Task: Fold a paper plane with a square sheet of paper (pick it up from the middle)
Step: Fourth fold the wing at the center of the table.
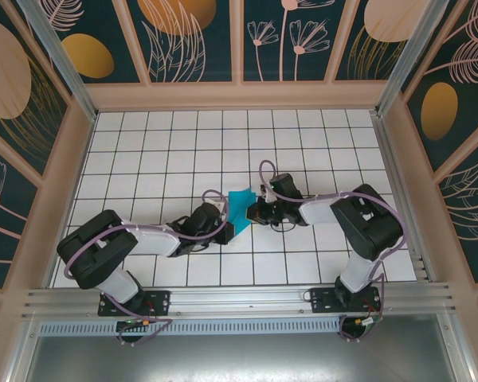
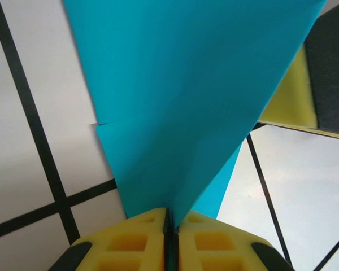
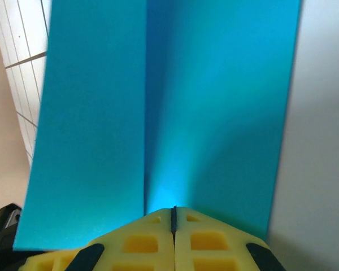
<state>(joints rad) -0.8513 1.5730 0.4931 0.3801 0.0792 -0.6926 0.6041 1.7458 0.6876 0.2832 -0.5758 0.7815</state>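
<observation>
Square sheet of paper (image 1: 240,203), part-folded, middle of bench (image 1: 303,135). Left end effector (image 2: 168,223) clamped on pointed end, right end effector (image 3: 173,214) clamped on centre crease. Mid-fold step, seemingly; next move needs coordinated, gentle pull.

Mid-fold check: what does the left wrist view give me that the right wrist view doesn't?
Left wrist: the paper narrows to a point at the left tool, with a stepped edge and the other arm's yellow finger past its right edge. Right wrist: straight parallel sides and a vertical fold above the right tool. Both: shut yellow fingers pinching teal paper.
</observation>
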